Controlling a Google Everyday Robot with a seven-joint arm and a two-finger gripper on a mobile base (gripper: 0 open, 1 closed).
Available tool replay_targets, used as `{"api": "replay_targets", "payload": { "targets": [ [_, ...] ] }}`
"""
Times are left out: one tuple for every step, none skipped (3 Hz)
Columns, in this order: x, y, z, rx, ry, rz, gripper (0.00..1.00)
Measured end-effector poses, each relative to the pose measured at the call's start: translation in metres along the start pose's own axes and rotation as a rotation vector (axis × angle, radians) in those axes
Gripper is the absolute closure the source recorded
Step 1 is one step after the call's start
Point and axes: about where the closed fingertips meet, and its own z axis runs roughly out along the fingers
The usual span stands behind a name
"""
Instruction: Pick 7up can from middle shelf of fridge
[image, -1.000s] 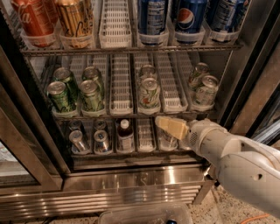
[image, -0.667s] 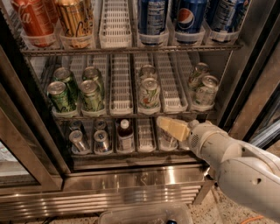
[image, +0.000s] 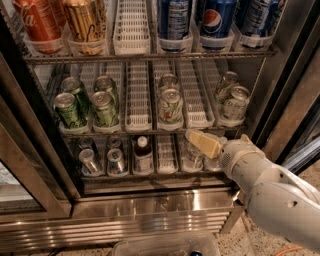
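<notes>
– Since I cannot see the scene, where is the gripper (image: 196, 138)?
– Cream-coloured, right of centre in the frame, pointing left and slightly up. Its tip lies at the front edge of the middle shelf (image: 138, 102), just above the bottom rack (image: 165, 150). Whether it is released or clenched, I cannot tell. No can shows in its grasp. A white arm (image: 272, 187) runs from it down to the lower right corner.

– And the 7up can (image: 234, 105)?
– Pale silver with a shiny top, upright at the front of the right-most lane of the middle shelf. It is up and to the right of the gripper, near it but apart. A second pale can (image: 226, 82) stands behind it. A swirl can (image: 170, 106), white and green, sits in the centre lane, and four green cans (image: 70, 111) stand at the left.

– How far along is the task?
– Early, by my judgement. The shelves lie open to the camera and the arm is at the shelf front, but the 7up can is untouched. Left to do: line up with it, close on it, draw it out.

– What lies around?
– The fridge (image: 150, 207), in steel, fills the frame, with a ribbed grille along the bottom. The top rack (image: 150, 56) carries red, gold and blue cans. The bottom rack holds small cans and a dark bottle (image: 143, 155). Speckled floor (image: 240, 242) shows at the lower right.
</notes>
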Motion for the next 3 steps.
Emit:
{"api": "replay_targets", "payload": {
  "targets": [
    [-0.002,-0.002,0.004,0.026,-0.052,-0.021,0.0],
    [-0.002,0.006,0.008,0.022,-0.103,-0.051,0.0],
    [-0.002,0.017,0.012,0.011,-0.146,-0.072,0.0]
  ]
}}
